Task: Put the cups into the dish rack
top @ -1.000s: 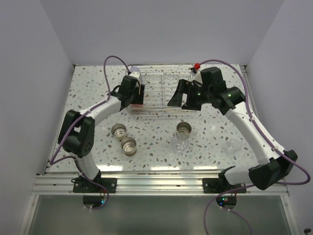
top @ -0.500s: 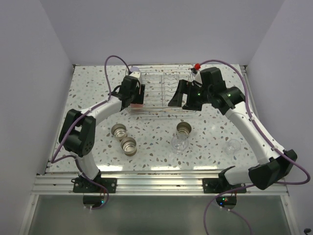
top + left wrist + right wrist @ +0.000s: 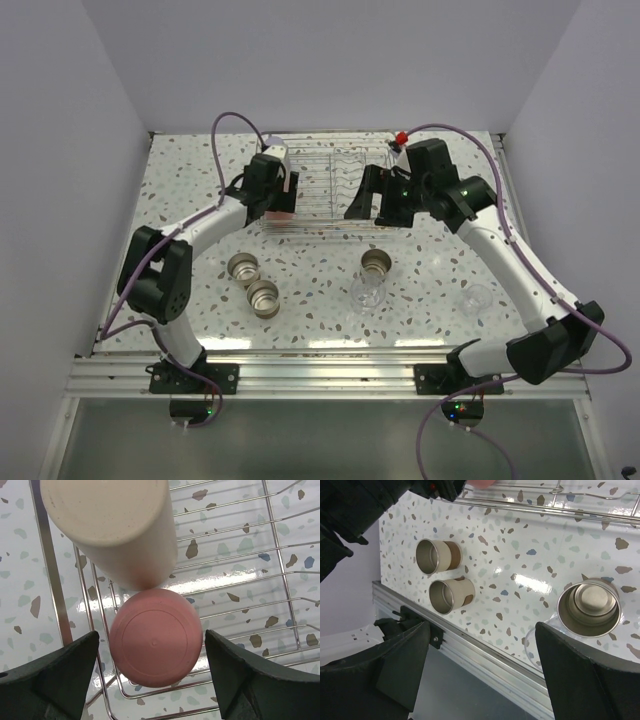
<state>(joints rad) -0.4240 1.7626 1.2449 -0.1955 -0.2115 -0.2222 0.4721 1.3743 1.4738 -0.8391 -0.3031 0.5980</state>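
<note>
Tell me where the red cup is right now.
The red cup sits base-up at the left end of the dish rack in the top view, beside the tan cup, directly below the open left gripper.

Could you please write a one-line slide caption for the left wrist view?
Left gripper open above the red cup, base-up in the dish rack beside the tan cup.
</note>
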